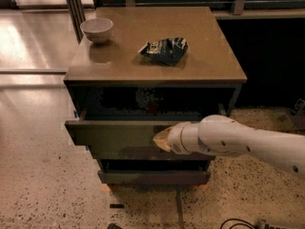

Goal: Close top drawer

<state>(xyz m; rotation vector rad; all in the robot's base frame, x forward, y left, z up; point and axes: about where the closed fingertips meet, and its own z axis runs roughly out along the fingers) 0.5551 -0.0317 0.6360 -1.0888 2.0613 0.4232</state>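
The top drawer [114, 132] is sitting pulled partway out of the cabinet [205, 61], directly under the cabinet's flat top. Its long dark front is jutting forward of the cabinet's face and leaving a shadowed gap behind it, too dark for the inside to be showing. The gripper [161, 140] is lying with its tan tip against that front, a little right of the cabinet's middle and low on the panel. The claw is closed. The white arm [238, 142] is reaching in from the cabinet's right side, passing in front of the cabinet's right front corner and covering the right end of the drawer front.

Lower in the cabinet, a middle drawer front [128, 152] is sitting further back than the top one, and a bottom drawer front [152, 177] is standing slightly forward near the cabinet's base.

On the cabinet's top, a pale bowl [97, 30] is resting upright at the back left corner, and a crumpled dark snack bag [164, 50] is lying near the middle — the two well apart. A speckled floor [43, 185] is spreading around the cabinet's base, and a dark cable [236, 222] is curling on it, in front of the cabinet and off to its right.
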